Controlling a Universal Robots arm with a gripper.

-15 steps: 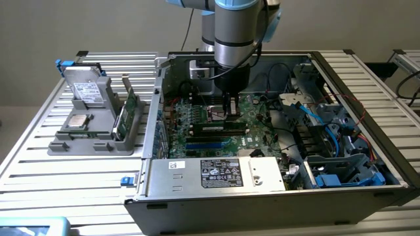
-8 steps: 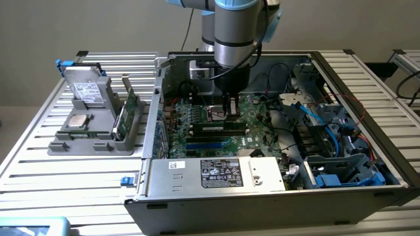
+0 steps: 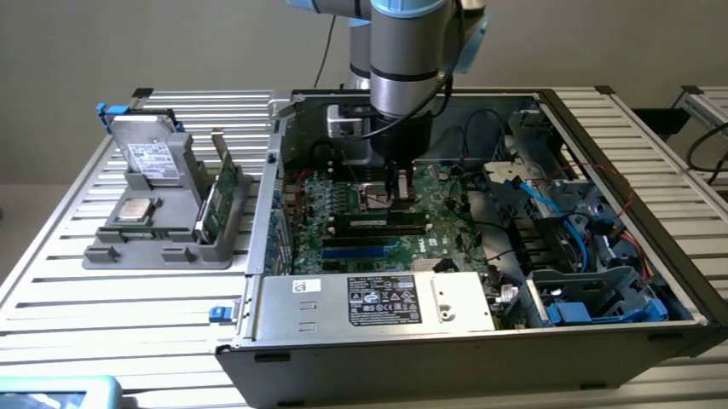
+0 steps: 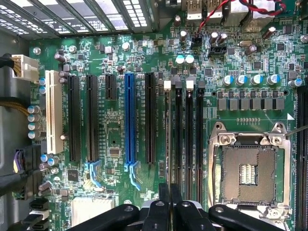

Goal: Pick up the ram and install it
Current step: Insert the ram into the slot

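The ram (image 3: 381, 223) is a long narrow green stick with black chips, standing on edge at a black motherboard slot inside the open computer case (image 3: 273, 170). In the wrist view the ram (image 4: 167, 134) shows edge-on as a thin grey line in the memory slot nearest the expansion slots. My gripper (image 3: 398, 203) reaches straight down into the case towards one end of that stick. Its black fingers (image 4: 163, 197) are shut together in line with the stick's top edge, and my gripper (image 4: 169, 187) appears to pinch it.
Three more black memory slots (image 4: 189, 139) lie beside it, then the bare processor socket (image 4: 248, 168). A blue expansion slot (image 4: 129, 120) is on the other side. The power supply (image 3: 376, 298) and blue cables (image 3: 534, 204) crowd the case. A grey parts holder (image 3: 159, 239) with green cards (image 3: 222, 192) stands outside.
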